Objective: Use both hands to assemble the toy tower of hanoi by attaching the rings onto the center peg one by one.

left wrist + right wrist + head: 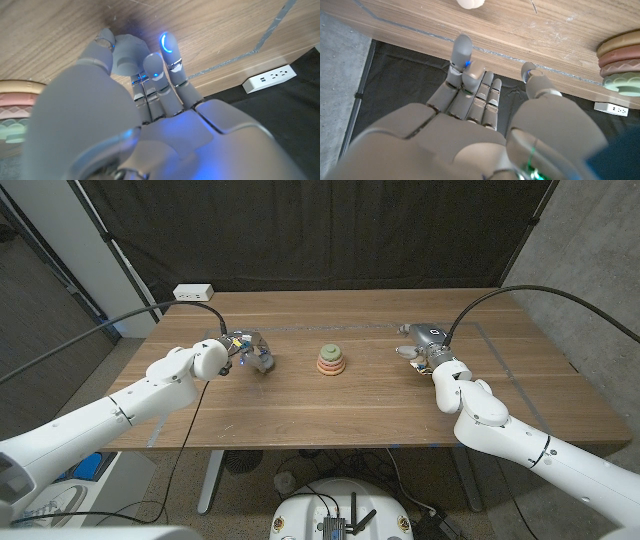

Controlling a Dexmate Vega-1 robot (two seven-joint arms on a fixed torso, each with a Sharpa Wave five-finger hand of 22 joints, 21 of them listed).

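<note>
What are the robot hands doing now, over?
Left hand gripping a small grey piece and right hand part open, holding nothing, either side of tower. Ring stack sits mid-table, several rings on. A pale piece lies beyond the right hand. Nothing blocking.

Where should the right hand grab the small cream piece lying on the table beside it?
Across its rounded sides, coming down from above: the small cream piece lies low on the table, so the fingers need opposite sides.
</note>
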